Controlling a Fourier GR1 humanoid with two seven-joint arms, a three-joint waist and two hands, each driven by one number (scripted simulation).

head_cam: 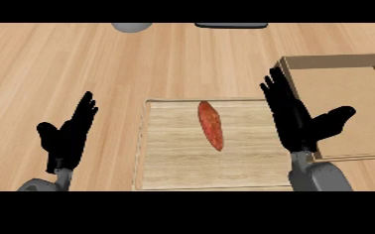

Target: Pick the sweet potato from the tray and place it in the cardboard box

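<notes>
A reddish-orange sweet potato (210,125) lies lengthwise on the light wooden tray (176,168), a little above the tray's middle. At the right stands the cardboard box (344,79), open at the top, its left wall next to the tray's right edge. My right hand (293,121) is open, fingers straight, over the tray's right edge and the box's left wall, to the right of the sweet potato and not touching it. My left hand (68,136) is open with fingers up, left of the tray over the bare counter.
The wooden counter (147,59) stretches behind the tray. A grey rounded object (132,27) and a dark flat object (231,25) show at the far edge.
</notes>
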